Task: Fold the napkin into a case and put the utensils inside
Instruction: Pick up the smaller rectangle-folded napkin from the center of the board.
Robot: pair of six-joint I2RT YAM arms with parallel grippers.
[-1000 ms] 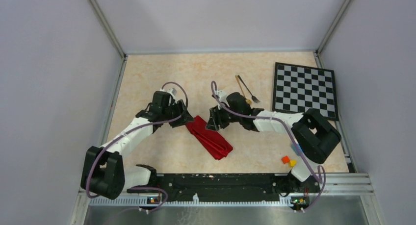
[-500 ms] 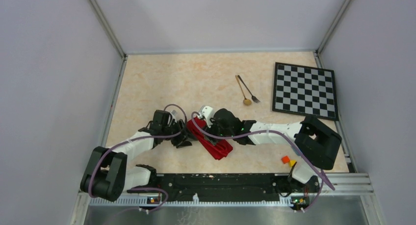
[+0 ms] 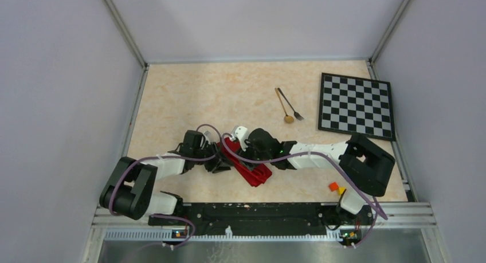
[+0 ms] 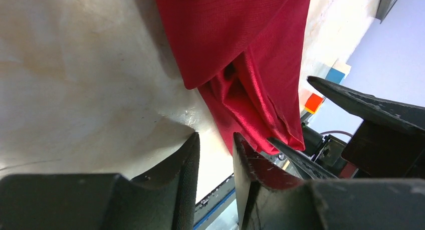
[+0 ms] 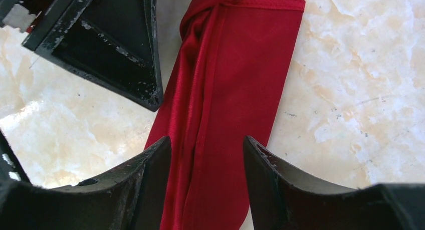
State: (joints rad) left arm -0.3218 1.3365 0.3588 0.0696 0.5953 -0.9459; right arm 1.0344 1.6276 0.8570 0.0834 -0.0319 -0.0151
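Napkin [image 3: 255,172], folded into a narrow packet, is lying diagonally on the surface [image 3: 189,97], toward its near edge. Right end effector [image 5: 207,142] is straddling it, spread apart; left end effector [image 4: 216,140] is hovering beside it, jaws slightly parted, gripping nothing.

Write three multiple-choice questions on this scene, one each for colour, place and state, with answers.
1. What colour is the napkin?
A) deep red B) blue C) white
2. Where do the spoon and fork lie?
A) on the table, left of the checkered board B) on the checkered board C) inside the napkin
3. How does the right gripper stand?
A) shut on the fork B) open, astride the napkin C) shut, empty

Answers:
1 A: the napkin is red in every view.
2 A: both lie on bare table beside the checkered board.
3 B: in the right wrist view its jaws stand apart with the napkin between them.
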